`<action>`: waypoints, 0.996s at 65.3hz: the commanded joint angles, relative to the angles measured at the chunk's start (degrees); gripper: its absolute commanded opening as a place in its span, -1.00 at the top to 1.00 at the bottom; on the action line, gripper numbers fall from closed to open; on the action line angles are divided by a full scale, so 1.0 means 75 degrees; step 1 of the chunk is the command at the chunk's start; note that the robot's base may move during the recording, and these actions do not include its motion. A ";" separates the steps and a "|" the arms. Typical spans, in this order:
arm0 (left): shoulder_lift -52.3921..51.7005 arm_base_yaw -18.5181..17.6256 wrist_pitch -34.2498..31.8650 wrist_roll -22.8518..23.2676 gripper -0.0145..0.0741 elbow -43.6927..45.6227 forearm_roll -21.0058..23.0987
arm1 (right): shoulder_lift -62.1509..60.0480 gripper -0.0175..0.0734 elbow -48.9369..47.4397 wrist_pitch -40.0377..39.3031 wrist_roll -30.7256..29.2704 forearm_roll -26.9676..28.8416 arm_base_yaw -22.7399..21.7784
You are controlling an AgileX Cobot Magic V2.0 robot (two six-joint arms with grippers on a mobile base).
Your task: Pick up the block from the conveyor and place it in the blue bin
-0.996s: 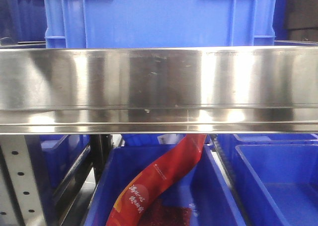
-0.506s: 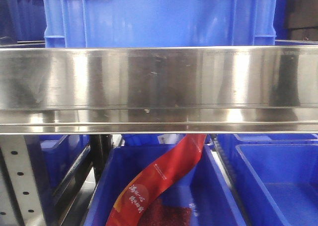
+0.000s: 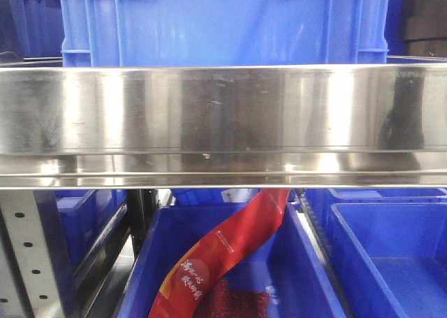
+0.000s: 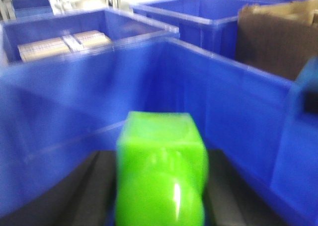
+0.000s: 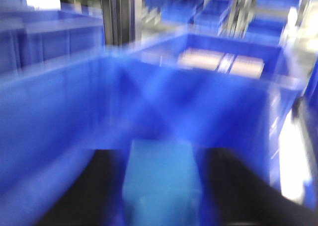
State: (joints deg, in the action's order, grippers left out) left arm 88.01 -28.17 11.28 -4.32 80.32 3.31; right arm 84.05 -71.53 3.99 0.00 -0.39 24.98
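Note:
In the left wrist view a bright green block (image 4: 160, 171) sits between the two black fingers (image 4: 84, 196) of my left gripper (image 4: 159, 191), which is shut on it. It hangs over the inside of a blue bin (image 4: 74, 102). The right wrist view shows a light blue block (image 5: 161, 179) held the same way between black fingers (image 5: 243, 196). My right gripper (image 5: 161, 191) is shut on it, facing the wall of a blue bin (image 5: 64, 102). Both wrist views are blurred. The conveyor is out of view, and neither gripper shows in the front view.
A wide stainless steel panel (image 3: 223, 115) spans the front view, with a large blue crate (image 3: 223, 24) behind it. Below are more blue bins (image 3: 391, 255), one holding a red packet (image 3: 223, 255). Neighbouring bins hold brown cardboard (image 4: 273, 37) and pale packs (image 5: 218, 62).
A dark reflection has appeared at the right end of the steel panel. The panel's other reflections have changed too, but nothing else in the front view differs.

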 commanded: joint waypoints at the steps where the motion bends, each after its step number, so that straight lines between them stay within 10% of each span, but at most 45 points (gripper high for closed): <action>1: -0.0026 -0.0044 -0.0215 -0.0001 -0.39 0.0108 0.0086 | -0.0004 -0.35 -0.0088 -0.0151 0.0000 0.0051 0.0023; 11: -0.0026 -0.0044 -0.0215 -0.0001 -0.26 0.0108 0.0143 | -0.0019 -0.06 -0.0119 -0.0151 0.0000 0.0051 0.0023; 23: -0.0118 -0.0044 -0.0231 -0.0001 0.92 0.0108 0.0177 | -0.0035 0.98 -0.0119 -0.0286 0.0000 0.0133 0.0023; 42: -0.1123 -0.0025 -0.0043 0.0028 0.92 -0.0140 0.0574 | -0.1096 0.97 0.0078 0.0362 0.0000 0.0134 -0.0360; 65: -0.3322 -0.0013 -0.1096 0.0028 0.92 -0.3338 0.0680 | -0.3590 0.97 0.3039 -0.0133 0.0000 0.0145 -0.1529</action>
State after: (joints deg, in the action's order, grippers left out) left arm 66.97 -28.17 5.92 -4.32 60.45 7.39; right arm 62.28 -53.64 5.33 0.00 0.64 14.74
